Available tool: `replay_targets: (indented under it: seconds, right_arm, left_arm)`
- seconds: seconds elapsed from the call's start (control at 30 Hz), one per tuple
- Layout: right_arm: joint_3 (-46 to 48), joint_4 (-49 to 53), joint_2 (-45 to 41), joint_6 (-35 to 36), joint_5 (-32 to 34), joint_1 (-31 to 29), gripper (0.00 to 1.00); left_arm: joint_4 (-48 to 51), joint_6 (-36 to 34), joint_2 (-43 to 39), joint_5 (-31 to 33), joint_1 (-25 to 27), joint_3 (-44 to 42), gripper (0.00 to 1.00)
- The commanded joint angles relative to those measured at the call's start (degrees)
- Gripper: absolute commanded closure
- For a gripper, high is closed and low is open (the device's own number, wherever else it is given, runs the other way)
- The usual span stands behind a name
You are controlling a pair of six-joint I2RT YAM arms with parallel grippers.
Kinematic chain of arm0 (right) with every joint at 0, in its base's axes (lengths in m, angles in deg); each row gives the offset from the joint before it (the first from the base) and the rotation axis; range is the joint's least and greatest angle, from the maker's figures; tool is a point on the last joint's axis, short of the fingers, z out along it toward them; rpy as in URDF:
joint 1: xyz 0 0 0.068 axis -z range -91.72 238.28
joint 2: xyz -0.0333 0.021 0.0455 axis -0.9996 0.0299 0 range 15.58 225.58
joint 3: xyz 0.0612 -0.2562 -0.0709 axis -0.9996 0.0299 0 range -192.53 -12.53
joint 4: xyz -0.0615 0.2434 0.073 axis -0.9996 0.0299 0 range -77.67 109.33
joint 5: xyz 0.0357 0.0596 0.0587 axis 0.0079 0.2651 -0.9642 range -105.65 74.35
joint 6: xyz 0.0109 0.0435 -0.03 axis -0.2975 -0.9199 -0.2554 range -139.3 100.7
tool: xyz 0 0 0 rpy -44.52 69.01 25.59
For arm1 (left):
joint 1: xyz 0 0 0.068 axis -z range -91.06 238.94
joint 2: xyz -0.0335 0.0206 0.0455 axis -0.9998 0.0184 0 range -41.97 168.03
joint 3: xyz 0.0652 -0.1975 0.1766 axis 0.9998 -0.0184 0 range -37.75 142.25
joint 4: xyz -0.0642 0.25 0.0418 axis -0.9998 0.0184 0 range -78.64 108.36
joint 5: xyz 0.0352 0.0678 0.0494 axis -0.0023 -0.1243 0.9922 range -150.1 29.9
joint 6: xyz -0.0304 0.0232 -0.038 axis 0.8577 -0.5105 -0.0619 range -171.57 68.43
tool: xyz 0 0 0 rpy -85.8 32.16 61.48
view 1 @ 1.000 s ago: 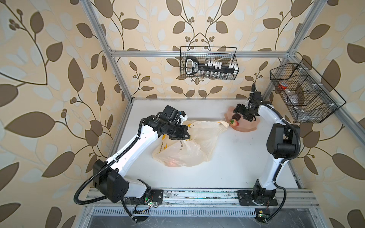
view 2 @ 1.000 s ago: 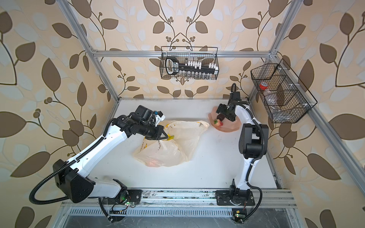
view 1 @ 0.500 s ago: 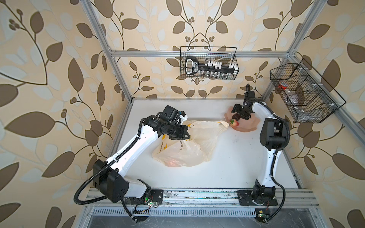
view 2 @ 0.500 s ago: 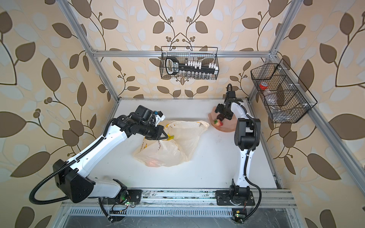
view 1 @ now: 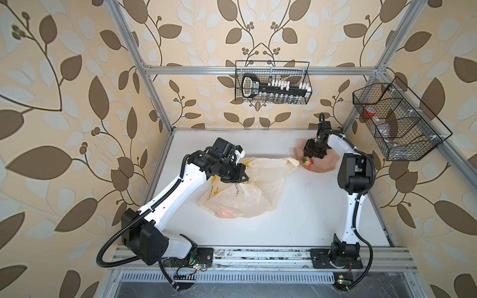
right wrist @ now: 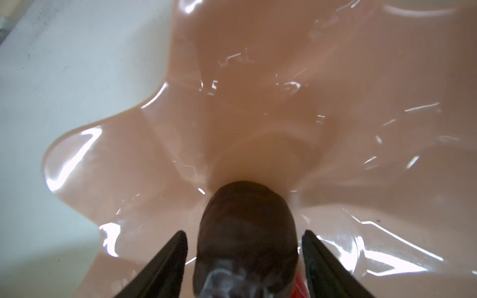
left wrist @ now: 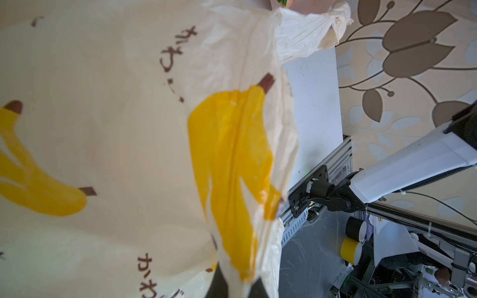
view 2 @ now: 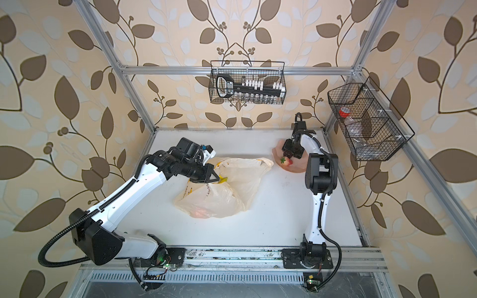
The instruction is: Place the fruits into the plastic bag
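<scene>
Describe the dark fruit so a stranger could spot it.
On the white table's far right corner sits a wavy pink plate. The fruit lies on it inside the open right claw: dark brown and rounded, unlike the red strawberry nearby.

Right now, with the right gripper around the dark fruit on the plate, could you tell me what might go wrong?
The right gripper flanks the glossy dark fruit without touching it yet; an off-centre squeeze might squirt it across the pink plate, perhaps into the strawberry. The left gripper pinches thin film of the plastic bag, and no open mouth shows in a top view; a dropped fruit could land outside.
</scene>
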Motion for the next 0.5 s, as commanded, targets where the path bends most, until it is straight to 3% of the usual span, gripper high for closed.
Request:
replay_targets:
  seconds: [0.0, 0.27, 0.47]
  right_arm:
    - [-1.64, 1.56, 1.24, 0.88, 0.56, -0.08, 0.33]
    - [-0.57, 1.24, -0.52, 1.14, 0.73, 0.14, 0.5]
    - [1.05, 0.78, -3.51, 1.22, 0.46, 0.76, 0.58]
  left_arm:
    - [0.82, -0.03, -1.29, 0.59, 0.51, 0.2, 1.0]
    - [1.39, -0.3, -1.3, 0.69, 0.5, 0.81, 1.0]
    - [1.61, -0.66, -1.77, 0.79, 0.51, 0.79, 1.0]
